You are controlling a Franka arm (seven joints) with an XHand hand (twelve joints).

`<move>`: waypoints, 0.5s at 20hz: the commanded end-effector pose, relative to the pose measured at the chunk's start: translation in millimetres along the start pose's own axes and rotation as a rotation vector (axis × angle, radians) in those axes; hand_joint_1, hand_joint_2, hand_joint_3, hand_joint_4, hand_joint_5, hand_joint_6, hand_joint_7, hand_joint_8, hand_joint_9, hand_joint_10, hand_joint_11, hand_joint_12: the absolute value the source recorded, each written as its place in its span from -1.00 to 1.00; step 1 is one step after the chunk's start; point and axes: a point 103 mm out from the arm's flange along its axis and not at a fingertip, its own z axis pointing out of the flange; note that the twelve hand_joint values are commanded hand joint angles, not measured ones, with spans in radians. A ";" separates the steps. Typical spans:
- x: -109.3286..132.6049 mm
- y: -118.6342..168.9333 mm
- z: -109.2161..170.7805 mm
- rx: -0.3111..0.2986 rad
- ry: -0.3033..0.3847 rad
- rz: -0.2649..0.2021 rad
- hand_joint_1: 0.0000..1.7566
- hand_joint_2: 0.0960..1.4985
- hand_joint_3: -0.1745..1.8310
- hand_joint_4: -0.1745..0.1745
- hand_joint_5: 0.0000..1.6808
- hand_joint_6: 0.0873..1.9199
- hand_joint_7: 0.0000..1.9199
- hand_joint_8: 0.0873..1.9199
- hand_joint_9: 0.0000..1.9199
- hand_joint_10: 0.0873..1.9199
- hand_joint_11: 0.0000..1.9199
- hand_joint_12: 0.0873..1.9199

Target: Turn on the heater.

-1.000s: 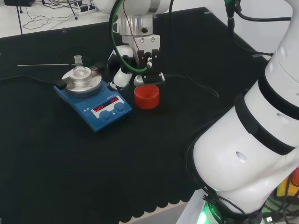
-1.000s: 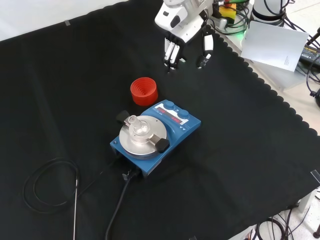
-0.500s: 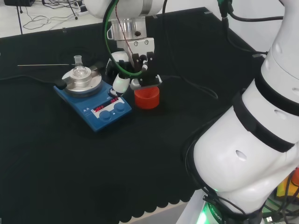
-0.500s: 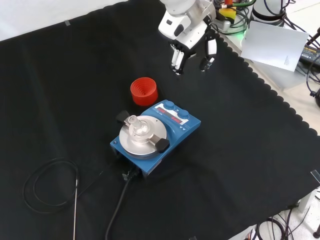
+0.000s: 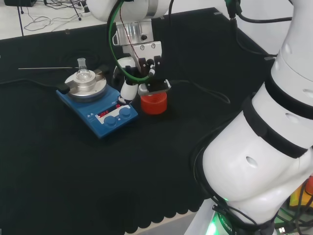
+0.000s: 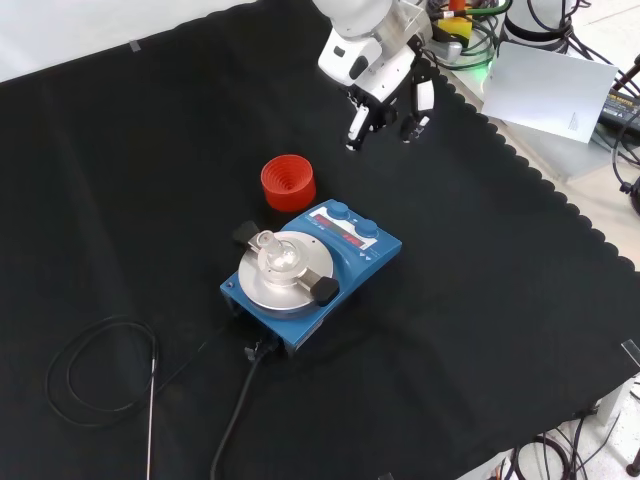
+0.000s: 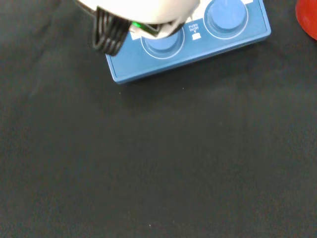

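Note:
The heater (image 5: 100, 111) is a blue box with a round silver plate, a red display and two blue knobs (image 6: 352, 218). A small glass flask (image 6: 277, 254) stands on the plate. The hand (image 5: 140, 73) hangs above the cloth, just beyond the knob end of the heater (image 6: 325, 262) and apart from it. Its fingers (image 6: 356, 122) point down, clearly apart, and hold nothing. In the wrist view the heater's front panel (image 7: 188, 42) with both knobs lies close under a blurred white part of the hand (image 7: 143, 12).
A red ribbed ring (image 6: 288, 182) stands beside the heater's knob end, below the hand (image 6: 385, 85) in the front view. A black cable (image 6: 95, 378) coils behind the heater, beside a thin rod (image 6: 151, 420). A white sheet (image 6: 550, 88) lies off the cloth.
The hand has moved toward the heater's knob end, left and lower in the head view. It has turned, and its fingers have drawn closer together.

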 end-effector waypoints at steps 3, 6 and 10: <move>-0.2 1.1 11.4 0.089 -0.023 -0.015 0.44 -0.15 -0.06 -0.50 -0.44 -0.73 0.49 0.65 0.64 0.35 0.50 -0.07; 1.9 2.4 17.1 0.144 -0.024 -0.021 0.52 -0.19 0.06 -0.41 -0.53 -0.61 0.49 0.69 0.64 0.37 0.36 0.10; 8.0 5.8 24.2 0.175 -0.033 -0.035 0.56 -0.22 0.12 -0.31 -0.60 -0.58 0.50 0.71 0.66 0.37 0.32 0.16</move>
